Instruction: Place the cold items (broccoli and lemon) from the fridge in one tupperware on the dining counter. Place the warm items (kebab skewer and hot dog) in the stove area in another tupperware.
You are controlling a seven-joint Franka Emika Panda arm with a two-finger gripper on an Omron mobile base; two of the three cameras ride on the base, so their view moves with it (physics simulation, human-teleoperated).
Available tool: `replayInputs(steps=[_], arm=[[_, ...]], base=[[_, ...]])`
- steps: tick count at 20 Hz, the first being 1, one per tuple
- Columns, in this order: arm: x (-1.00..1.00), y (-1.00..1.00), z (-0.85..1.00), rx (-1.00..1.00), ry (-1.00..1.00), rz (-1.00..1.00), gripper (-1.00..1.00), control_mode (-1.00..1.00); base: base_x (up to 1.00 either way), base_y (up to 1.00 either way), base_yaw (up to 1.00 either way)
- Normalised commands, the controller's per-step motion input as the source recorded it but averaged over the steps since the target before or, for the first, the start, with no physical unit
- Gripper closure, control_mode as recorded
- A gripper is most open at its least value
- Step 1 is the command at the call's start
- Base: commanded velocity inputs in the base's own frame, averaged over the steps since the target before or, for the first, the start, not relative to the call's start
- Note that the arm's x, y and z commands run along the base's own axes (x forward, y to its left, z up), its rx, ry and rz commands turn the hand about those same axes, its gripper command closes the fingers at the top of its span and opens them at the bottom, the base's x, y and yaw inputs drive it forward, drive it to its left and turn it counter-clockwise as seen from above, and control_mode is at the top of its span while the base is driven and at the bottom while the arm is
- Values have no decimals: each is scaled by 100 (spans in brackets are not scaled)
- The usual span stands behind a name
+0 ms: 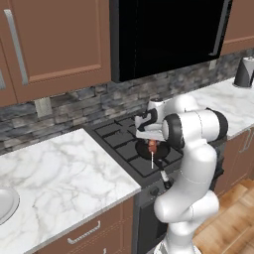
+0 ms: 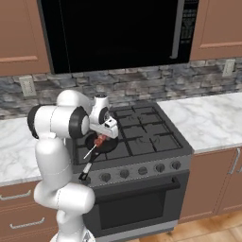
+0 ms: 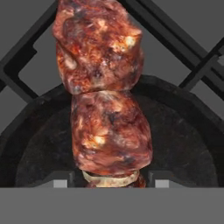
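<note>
From the left base view the white arm folds forward and down, its gripper (image 1: pixel 152 141) low over the stove (image 1: pixel 130 144), right at the kebab skewer (image 1: pixel 152 147) in a dark round pan (image 1: pixel 161 151). The right base view shows the thin pale stick slanting from reddish meat (image 2: pixel 99 140). In the hand view two knobbly, charred chunks (image 3: pixel 107 109) sit between the finger tips (image 3: pixel 60 183); I cannot tell whether the jaws grip them.

A black stove (image 1: pixel 119 134) sits between marble counters (image 1: pixel 59 173), with a dark pan (image 2: pixel 105 145) on its front burner. A microwave (image 2: pixel 118 30) hangs above the stove; a kettle (image 1: pixel 244 72) stands far to its right.
</note>
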Motion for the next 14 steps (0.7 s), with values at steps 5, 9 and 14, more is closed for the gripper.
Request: replayInputs(steps=[5,9,14], arm=[[-33,6,20,0,1,-12,100,-100],[-73,0,96,1,0,-33,100,-100],[-100,-1,97,6,0,-38,100,-100]], base=[[0,0,0],[0,0,0],[0,0,0]])
